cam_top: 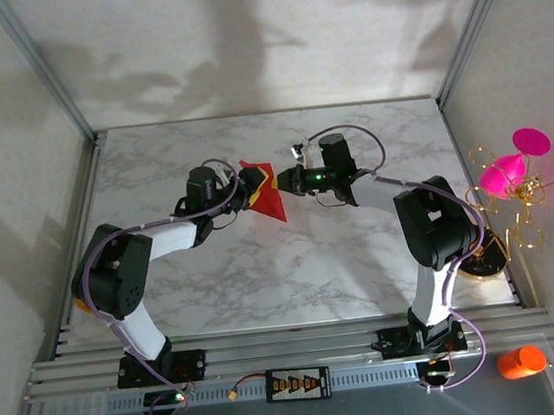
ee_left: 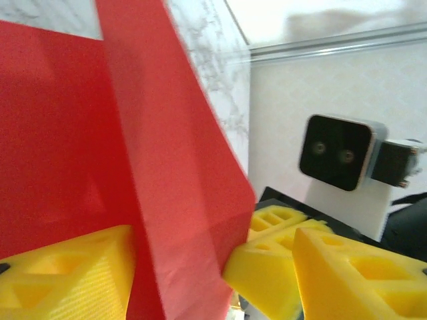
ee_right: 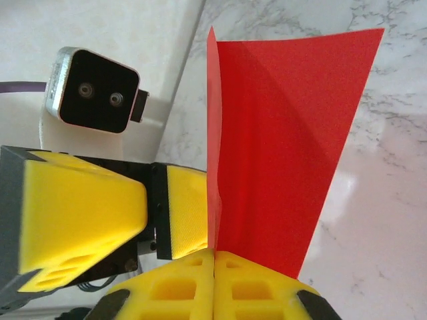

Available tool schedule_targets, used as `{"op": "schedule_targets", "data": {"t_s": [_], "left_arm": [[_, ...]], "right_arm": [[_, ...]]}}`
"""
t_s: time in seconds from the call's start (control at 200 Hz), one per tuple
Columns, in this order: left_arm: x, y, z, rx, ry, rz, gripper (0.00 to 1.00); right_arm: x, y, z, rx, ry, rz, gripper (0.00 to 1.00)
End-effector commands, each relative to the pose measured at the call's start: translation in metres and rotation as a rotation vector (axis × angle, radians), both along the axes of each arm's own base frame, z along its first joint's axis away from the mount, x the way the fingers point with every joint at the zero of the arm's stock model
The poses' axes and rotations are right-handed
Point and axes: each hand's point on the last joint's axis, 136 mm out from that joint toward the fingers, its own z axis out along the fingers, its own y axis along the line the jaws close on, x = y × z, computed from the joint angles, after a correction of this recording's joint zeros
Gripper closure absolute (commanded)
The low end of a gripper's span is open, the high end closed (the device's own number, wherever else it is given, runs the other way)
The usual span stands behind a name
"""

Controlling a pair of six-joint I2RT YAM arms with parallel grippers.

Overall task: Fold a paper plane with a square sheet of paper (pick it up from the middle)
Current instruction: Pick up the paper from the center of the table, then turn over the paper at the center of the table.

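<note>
Just above the centre of the top view, the two arms meet over the marble tabletop point(cam_top: 265, 278), with the red paper point(cam_top: 266, 201) between their tips. The paper is folded into a pointed shape whose sharp tip aims toward the lower right of that frame. It hangs clear of the tabletop.

The right gripper point(cam_top: 280, 182) reaches in from the right and is clenched on the paper. In the right wrist view its yellow fingers point(ee_right: 180, 293) are pressed together at the bottom edge, and the paper's crease rises from the seam between them toward the top of the frame.

The left gripper point(cam_top: 247, 185) comes in from the left and is released. In the left wrist view its yellow fingers point(ee_left: 67, 273) stand wide apart in the bottom corners, with the paper hanging between them and not pinched.

At the right edge of the top view there is a magenta cone ornament point(cam_top: 511, 168), and an orange bottle point(cam_top: 519, 362) lies in the lower right corner.
</note>
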Motion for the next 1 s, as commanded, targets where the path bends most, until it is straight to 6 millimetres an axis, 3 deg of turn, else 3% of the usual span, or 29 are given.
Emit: {"op": "schedule_targets", "data": {"t_s": [0.0,0.255,0.551,0.781,0.996], "left_arm": [[-0.005,-0.009,0.022,-0.057,-0.088,-0.050,0.37],[-0.005,-0.009,0.033,-0.078,-0.129,-0.056,0.46],[-0.006,-0.007,0.037,-0.086,-0.148,-0.053,0.69],[-0.001,-0.001,0.038,-0.061,-0.145,-0.024,0.90],[0.008,0.008,0.036,0.039,-0.141,0.008,0.93]], "right_arm": [[-0.010,0.000,0.028,0.091,-0.005,0.050,0.92],[-0.016,-0.005,0.041,0.165,0.017,0.070,0.91],[-0.017,-0.009,0.043,0.177,0.026,0.065,0.89],[-0.008,-0.022,0.043,0.136,0.006,-0.005,0.74],[0.012,-0.055,0.037,-0.044,-0.105,-0.195,0.55]]}}
